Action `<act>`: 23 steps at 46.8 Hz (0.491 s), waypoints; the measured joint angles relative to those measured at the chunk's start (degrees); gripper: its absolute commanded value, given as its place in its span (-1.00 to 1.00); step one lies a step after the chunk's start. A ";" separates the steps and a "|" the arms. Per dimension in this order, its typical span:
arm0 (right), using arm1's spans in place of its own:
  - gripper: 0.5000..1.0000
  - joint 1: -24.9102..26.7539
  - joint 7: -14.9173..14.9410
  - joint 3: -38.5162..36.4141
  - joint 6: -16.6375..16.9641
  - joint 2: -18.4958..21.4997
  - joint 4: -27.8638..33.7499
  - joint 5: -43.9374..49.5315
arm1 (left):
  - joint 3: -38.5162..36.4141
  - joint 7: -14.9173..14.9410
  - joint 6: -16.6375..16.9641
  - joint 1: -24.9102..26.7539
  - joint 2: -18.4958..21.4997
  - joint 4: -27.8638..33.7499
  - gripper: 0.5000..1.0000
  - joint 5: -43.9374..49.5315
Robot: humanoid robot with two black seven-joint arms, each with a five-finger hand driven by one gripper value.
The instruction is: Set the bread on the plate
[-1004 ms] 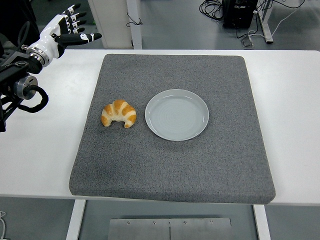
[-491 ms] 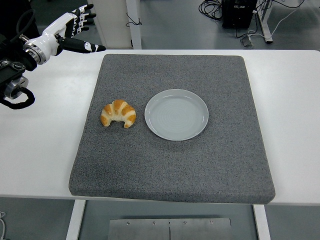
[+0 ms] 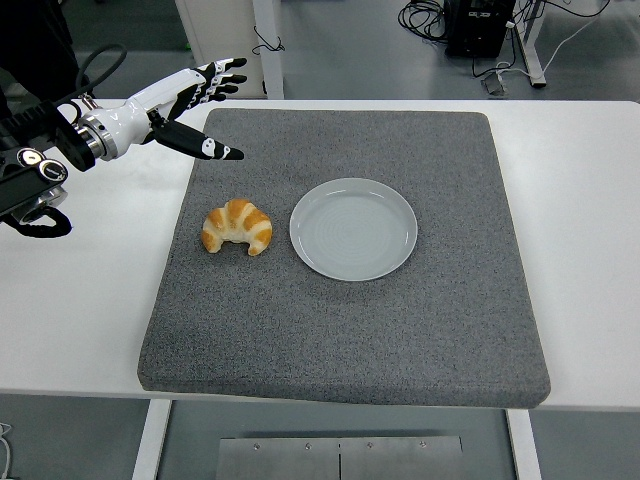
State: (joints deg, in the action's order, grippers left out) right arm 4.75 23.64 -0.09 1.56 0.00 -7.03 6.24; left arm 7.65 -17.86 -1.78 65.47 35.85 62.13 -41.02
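Observation:
A golden croissant (image 3: 238, 228) lies on the grey mat (image 3: 340, 330), just left of an empty pale grey plate (image 3: 353, 228). My left hand (image 3: 195, 105) comes in from the left edge, white with black fingertips. Its fingers are spread and hold nothing. It hovers above the mat's far left corner, behind and to the left of the croissant, apart from it. The right arm does not show.
The mat covers the middle of the white table (image 3: 580, 200). Beyond the far edge are table legs and cables (image 3: 450, 20) on the floor.
My left hand has moved right and toward the croissant, from off the mat's far left corner to over it. Croissant and plate have not moved.

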 measured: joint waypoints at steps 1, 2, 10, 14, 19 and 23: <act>1.00 -0.01 0.00 0.00 -0.01 0.00 0.00 0.00 | 0.00 0.00 0.02 -0.14 0.23 0.55 0.88 -0.42; 1.00 -0.01 0.01 0.00 -0.01 0.00 0.00 0.00 | 0.00 -0.01 0.02 -0.28 0.56 1.21 0.88 -0.95; 1.00 -0.01 0.01 0.00 -0.05 0.00 0.00 0.00 | -0.15 0.03 -0.01 -0.93 5.21 8.05 0.88 -5.97; 1.00 0.00 0.00 0.00 -0.04 0.00 0.00 0.00 | -1.15 0.00 -0.01 -0.96 6.65 9.41 0.88 -7.23; 1.00 -0.01 0.00 0.00 -0.01 0.00 0.00 0.00 | -2.65 -0.01 0.01 -1.20 6.85 9.50 0.88 -9.50; 1.00 0.00 0.00 0.00 0.00 0.00 0.00 0.00 | -4.12 -0.01 0.16 -1.47 6.86 9.55 0.88 -10.82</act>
State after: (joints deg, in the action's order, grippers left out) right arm 4.75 23.64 -0.09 1.56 0.00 -7.03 6.24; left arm 3.54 -17.88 -1.62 64.00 42.72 71.67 -51.84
